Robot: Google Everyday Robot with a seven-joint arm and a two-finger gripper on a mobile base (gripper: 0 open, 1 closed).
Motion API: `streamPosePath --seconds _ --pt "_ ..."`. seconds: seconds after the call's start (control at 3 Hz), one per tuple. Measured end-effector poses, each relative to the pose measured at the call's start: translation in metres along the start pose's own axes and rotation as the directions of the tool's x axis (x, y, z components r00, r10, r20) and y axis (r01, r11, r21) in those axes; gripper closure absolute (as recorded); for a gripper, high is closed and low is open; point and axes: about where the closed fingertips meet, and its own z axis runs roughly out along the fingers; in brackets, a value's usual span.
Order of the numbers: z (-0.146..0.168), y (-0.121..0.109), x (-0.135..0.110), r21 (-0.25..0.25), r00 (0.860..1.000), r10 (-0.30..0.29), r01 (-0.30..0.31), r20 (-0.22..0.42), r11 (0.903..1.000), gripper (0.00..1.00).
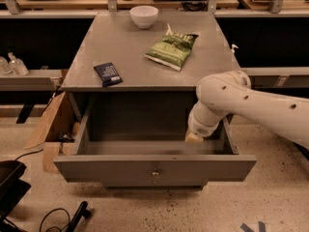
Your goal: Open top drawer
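Since the wide matte grey top drawer [111, 168] is already sitting pulled well out beneath the grey worktop [145, 52], the task is looking done, while the white arm's hand [194, 138] is hanging inside the drawer's right side, its grip state unreadable and anything below staying hidden behind the front.

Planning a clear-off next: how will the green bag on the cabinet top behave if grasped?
Bag looks puffy and crinkled, so likely light and floppy, deforming under a pinch. Its film may slip. It lies flat, so unlikely to roll. Gripper hangs inside the open top drawer, near its right wall.
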Motion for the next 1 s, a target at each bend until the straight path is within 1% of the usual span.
streamPosePath --seconds 0.33,0.67,1.0 --pt "0.004 0.049 0.012 -0.068 0.999 0.021 -0.024 -0.050 0.9974 1.00" --pt "0.006 0.075 0.017 -0.116 0.997 0.027 -0.035 -0.066 0.9926 1.00" --pt "0.010 0.139 0.020 -0.221 0.997 0.059 -0.070 -0.057 0.9728 1.00"
